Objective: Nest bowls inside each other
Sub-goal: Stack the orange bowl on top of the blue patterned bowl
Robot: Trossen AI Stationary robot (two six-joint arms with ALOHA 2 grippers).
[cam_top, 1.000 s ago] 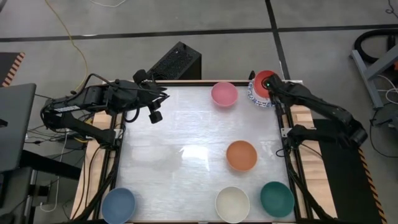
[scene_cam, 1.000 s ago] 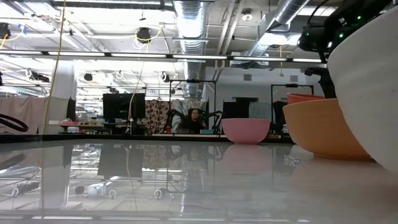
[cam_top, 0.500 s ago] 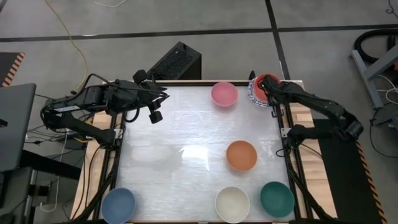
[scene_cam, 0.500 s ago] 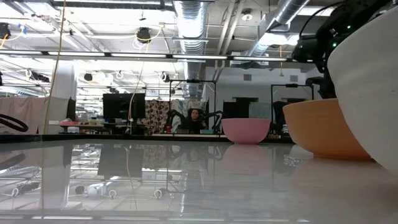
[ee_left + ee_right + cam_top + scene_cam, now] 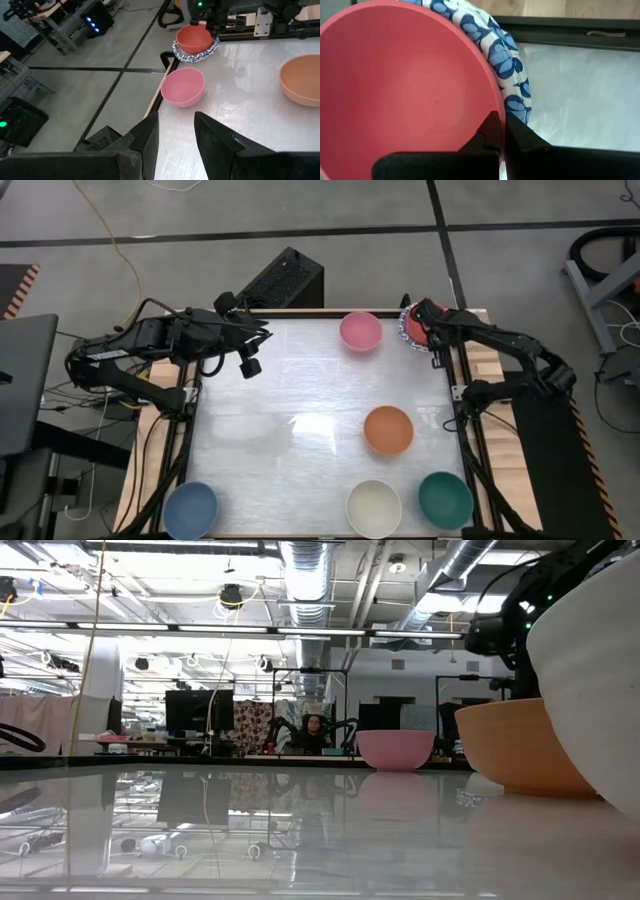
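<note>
The white table (image 5: 280, 420) bears pink (image 5: 360, 331), orange (image 5: 388, 430), cream (image 5: 373, 507), teal (image 5: 445, 499) and blue (image 5: 190, 509) bowls.

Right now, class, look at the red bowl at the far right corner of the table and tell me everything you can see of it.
The red bowl is small, round and plain, with a smooth matte inside and a thin rim. It sits upright, on a white cloth with a blue pattern that shows around its edge, at the table's far right corner beside the pink bowl. The right gripper has its fingers shut on the red bowl's rim, one inside and one outside.
</note>
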